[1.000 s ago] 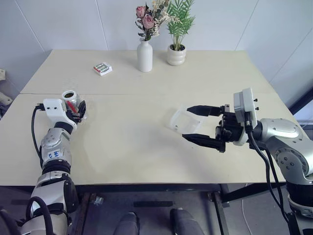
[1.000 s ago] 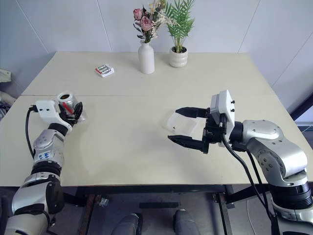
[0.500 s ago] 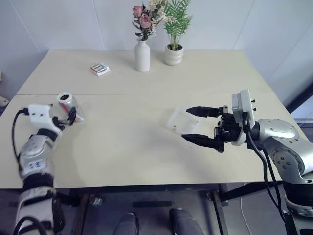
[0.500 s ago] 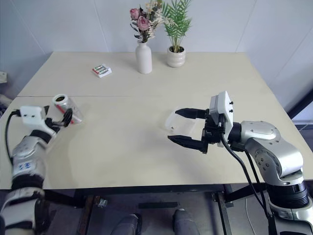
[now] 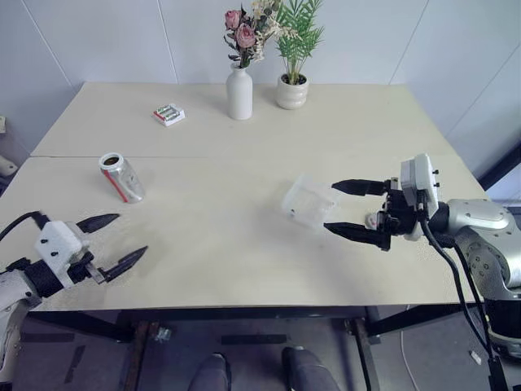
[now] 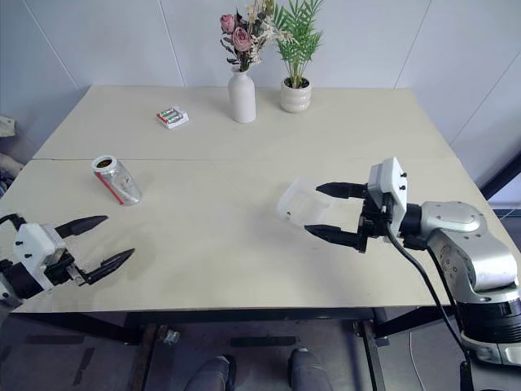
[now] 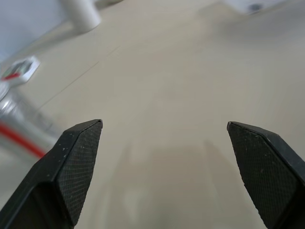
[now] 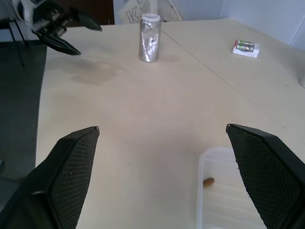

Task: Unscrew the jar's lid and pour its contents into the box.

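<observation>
The jar [image 5: 121, 177] is seen upright on the worktop [image 5: 228, 236], free of the wide-open left claw [image 5: 112, 241]. The clear box [image 5: 307, 202] lies just beside the right claw [image 5: 343, 207], also spread open.

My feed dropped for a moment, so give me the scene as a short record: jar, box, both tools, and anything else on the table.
jar: upright on the table's left side, top open, free of both tools
box: clear, beside the right tool, a small brown piece inside
left tool: open, empty, near the table's front edge, apart from the jar
right tool: open, empty
table: light wood
far side: battery pack, white vase, potted plant
</observation>
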